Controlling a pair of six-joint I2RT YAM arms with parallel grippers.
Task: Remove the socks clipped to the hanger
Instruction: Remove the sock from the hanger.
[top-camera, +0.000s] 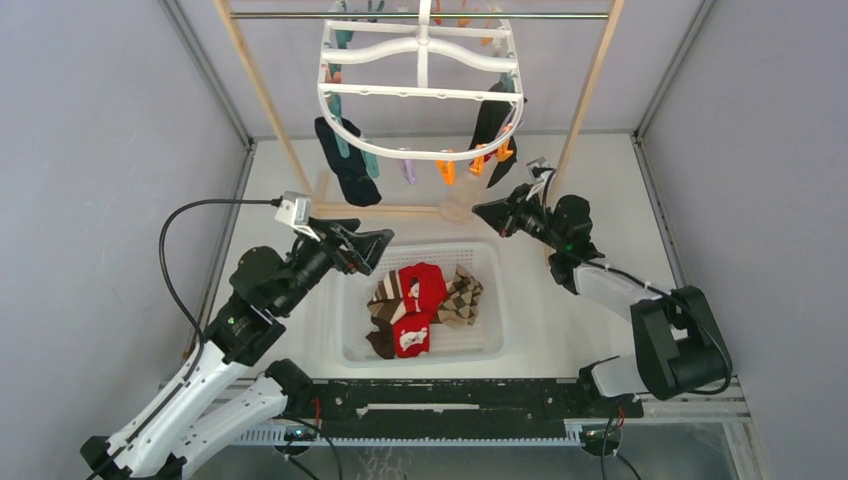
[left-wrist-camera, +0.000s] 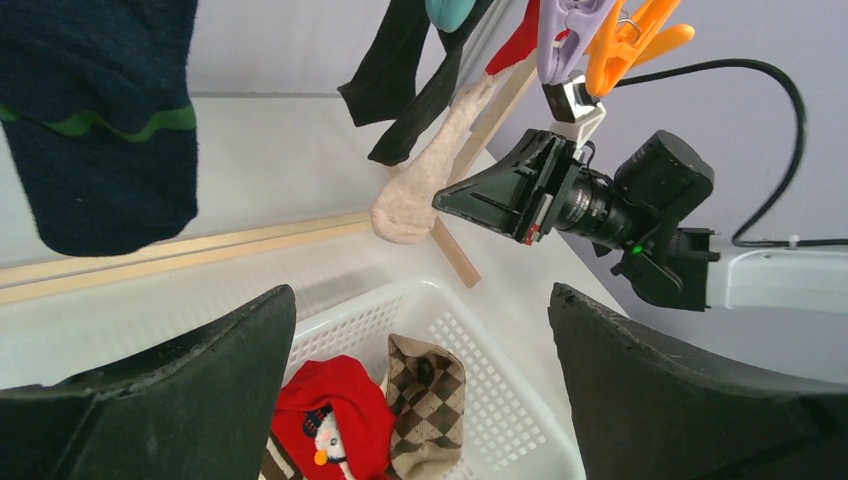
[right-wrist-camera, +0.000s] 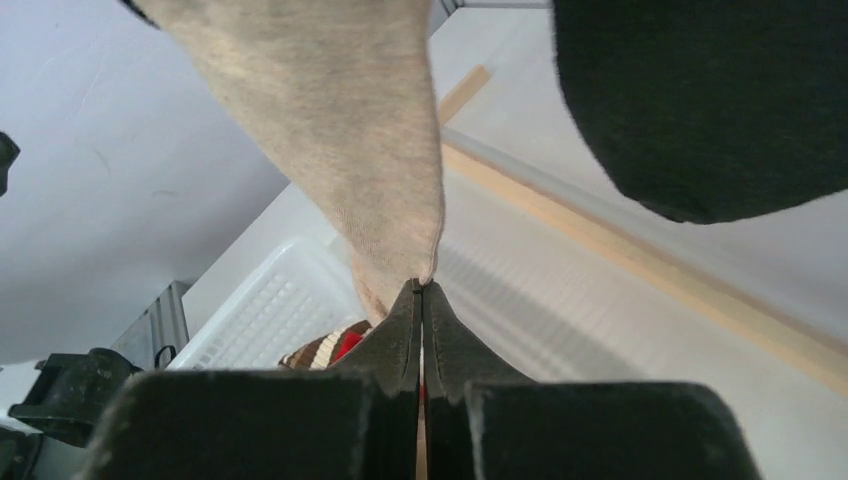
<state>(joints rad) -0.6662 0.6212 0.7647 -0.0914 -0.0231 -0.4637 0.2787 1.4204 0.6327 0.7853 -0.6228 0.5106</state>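
Observation:
The white oval hanger (top-camera: 420, 95) hangs from a metal rod at the back. Clipped to it are a navy sock (top-camera: 345, 165), black socks (top-camera: 492, 125) and a pale beige sock (right-wrist-camera: 340, 130). My right gripper (right-wrist-camera: 421, 285) is shut, its tips pinching the lowest edge of the beige sock's toe; from the left wrist that sock (left-wrist-camera: 420, 190) shows with the gripper tip against it. My left gripper (left-wrist-camera: 420, 330) hangs open over the basket, holding nothing. The navy sock (left-wrist-camera: 95, 150) with a green stripe hangs up and to its left.
A white perforated basket (top-camera: 350, 330) between the arms holds red (top-camera: 420, 285), brown striped and argyle (top-camera: 462, 295) socks. Wooden rack posts (top-camera: 585, 100) and a floor bar (top-camera: 400, 209) frame the hanger. Orange and purple clips (left-wrist-camera: 600, 40) dangle from it.

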